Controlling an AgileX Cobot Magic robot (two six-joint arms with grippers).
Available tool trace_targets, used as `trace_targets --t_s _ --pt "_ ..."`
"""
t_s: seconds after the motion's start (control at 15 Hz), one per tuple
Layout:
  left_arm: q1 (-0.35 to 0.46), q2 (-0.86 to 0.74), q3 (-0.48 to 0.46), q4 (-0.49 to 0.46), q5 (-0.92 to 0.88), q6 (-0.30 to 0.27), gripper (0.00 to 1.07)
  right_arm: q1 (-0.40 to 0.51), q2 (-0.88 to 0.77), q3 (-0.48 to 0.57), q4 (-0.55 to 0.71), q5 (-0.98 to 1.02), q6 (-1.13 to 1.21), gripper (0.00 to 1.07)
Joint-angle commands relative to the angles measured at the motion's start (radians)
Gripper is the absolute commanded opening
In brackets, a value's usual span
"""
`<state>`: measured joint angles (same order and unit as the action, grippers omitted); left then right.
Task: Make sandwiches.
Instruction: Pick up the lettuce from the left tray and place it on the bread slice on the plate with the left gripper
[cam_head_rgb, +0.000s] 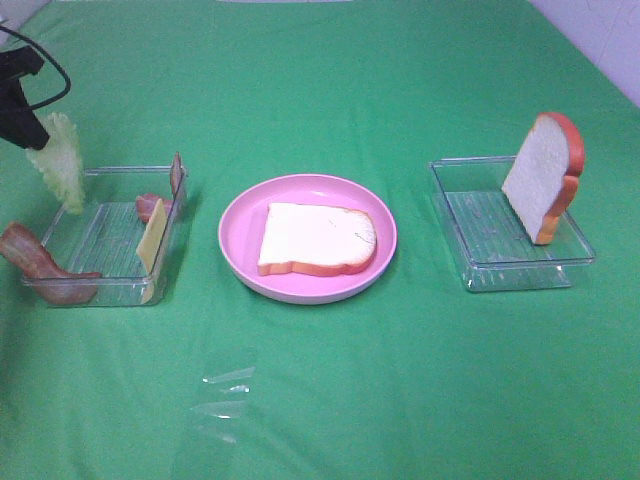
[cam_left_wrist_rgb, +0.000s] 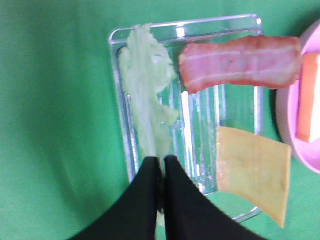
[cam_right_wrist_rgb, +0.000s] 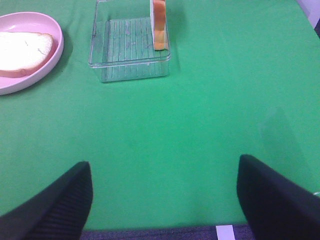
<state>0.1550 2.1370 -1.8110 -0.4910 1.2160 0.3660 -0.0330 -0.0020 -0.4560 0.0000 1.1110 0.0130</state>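
Observation:
My left gripper (cam_head_rgb: 30, 135) is shut on one end of a pale green lettuce leaf (cam_head_rgb: 62, 165), which hangs above the left clear tray (cam_head_rgb: 100, 235). In the left wrist view the black fingers (cam_left_wrist_rgb: 150, 180) pinch the lettuce (cam_left_wrist_rgb: 147, 85) over the tray (cam_left_wrist_rgb: 200, 125). The tray holds a bacon strip (cam_head_rgb: 152, 207) and a yellow cheese square (cam_head_rgb: 152, 240); another bacon strip (cam_head_rgb: 40, 265) hangs over its near left corner. One bread slice (cam_head_rgb: 318, 238) lies flat on the pink plate (cam_head_rgb: 235, 250). A second bread slice (cam_head_rgb: 545, 175) leans upright in the right tray (cam_head_rgb: 490, 235). My right gripper (cam_right_wrist_rgb: 164, 165) is open and empty above the cloth.
A green cloth covers the whole table. Faint clear plastic scraps (cam_head_rgb: 225, 395) lie on the cloth in front of the plate. The right wrist view shows the plate (cam_right_wrist_rgb: 55, 55) and the right tray (cam_right_wrist_rgb: 130, 45) far ahead of the right gripper.

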Motion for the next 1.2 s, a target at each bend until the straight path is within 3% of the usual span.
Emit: trace_targets --t_s 0.07,0.27,0.47,0.6,0.73,1.2 --pt "-0.029 -0.044 -0.013 -0.107 0.102 0.032 0.0 -0.005 -0.026 0.003 0.0 -0.003 -0.013 0.77" --pt "-0.116 -0.078 -0.07 -0.177 0.101 0.027 0.0 -0.005 -0.026 0.003 0.0 -0.003 -0.013 0.77" --pt "-0.237 -0.089 -0.137 -0.18 0.101 0.007 0.0 -0.005 -0.026 0.003 0.0 -0.004 -0.013 0.77" --pt "-0.387 -0.087 -0.192 -0.192 0.1 -0.012 0.0 -0.005 -0.026 0.003 0.0 -0.004 -0.013 0.77" --pt "-0.469 -0.073 -0.192 -0.209 0.083 -0.013 0.0 -0.005 -0.026 0.003 0.0 -0.004 -0.013 0.77" --pt "-0.609 0.08 -0.192 -0.254 0.065 0.011 0.0 -0.005 -0.026 0.003 0.0 -0.004 -0.013 0.77"
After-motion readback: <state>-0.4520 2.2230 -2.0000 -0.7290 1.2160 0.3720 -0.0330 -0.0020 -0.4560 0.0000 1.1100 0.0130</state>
